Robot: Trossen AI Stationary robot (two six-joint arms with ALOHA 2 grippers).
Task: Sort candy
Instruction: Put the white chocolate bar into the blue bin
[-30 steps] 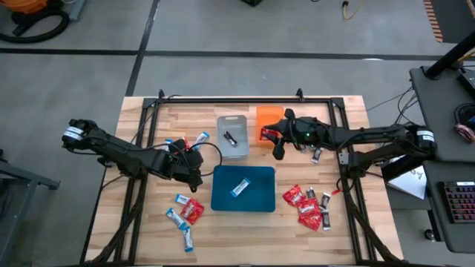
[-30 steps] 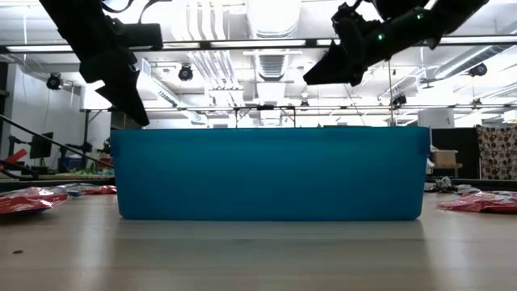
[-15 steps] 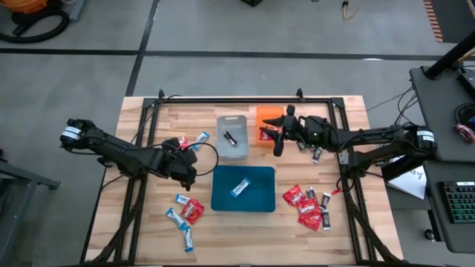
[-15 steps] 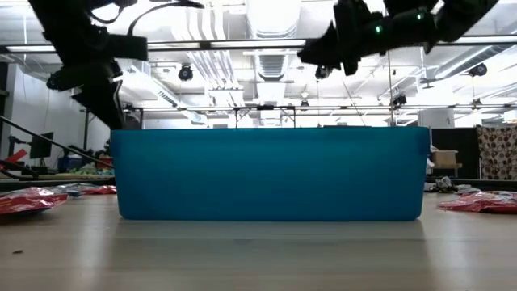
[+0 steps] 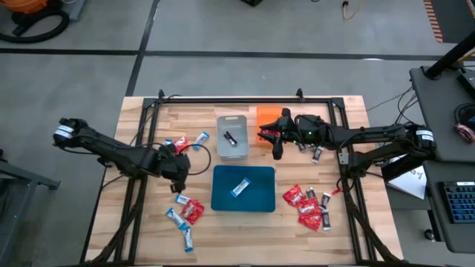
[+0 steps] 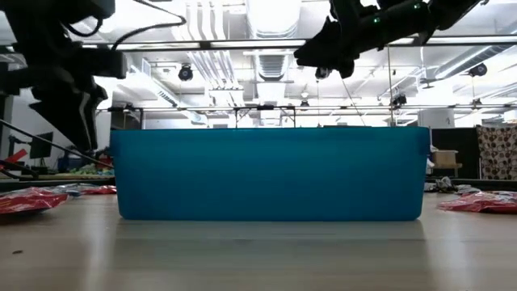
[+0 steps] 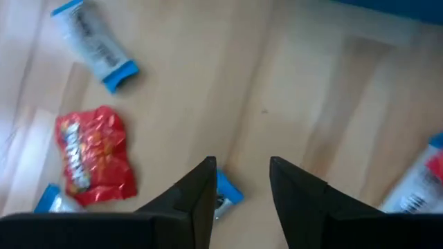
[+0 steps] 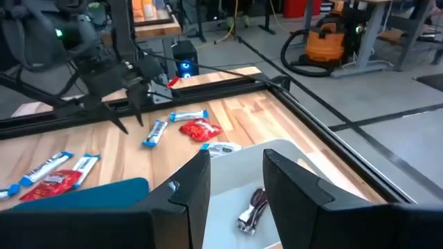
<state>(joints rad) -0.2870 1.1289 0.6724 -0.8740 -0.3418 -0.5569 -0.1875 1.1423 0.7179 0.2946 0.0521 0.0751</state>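
Candy: red packets (image 5: 303, 203), blue-and-white bars (image 5: 179, 219) and dark minis lie loose on the tabletop (image 5: 148, 230) at 4 and 8 o'clock of the blue tray (image 5: 223, 199); one bar (image 5: 240, 188) inside it, one dark mini (image 5: 231, 137) in the grey tray (image 5: 239, 152). Left tool (image 7: 242, 181) released, over a bar (image 7: 224, 194). Right tool (image 8: 236, 173) released, empty, above the grey tray.

We see a light wooden slatted table (image 5: 148, 222) carrying three trays: a blue rectangular plastic tray (image 5: 260, 196) at its middle, a grey plastic tray (image 5: 236, 150) beyond it, and an orange plastic tray (image 5: 267, 114) just beside the grey one. On the floor beyond the table stands an orange shop vacuum (image 8: 331, 38).
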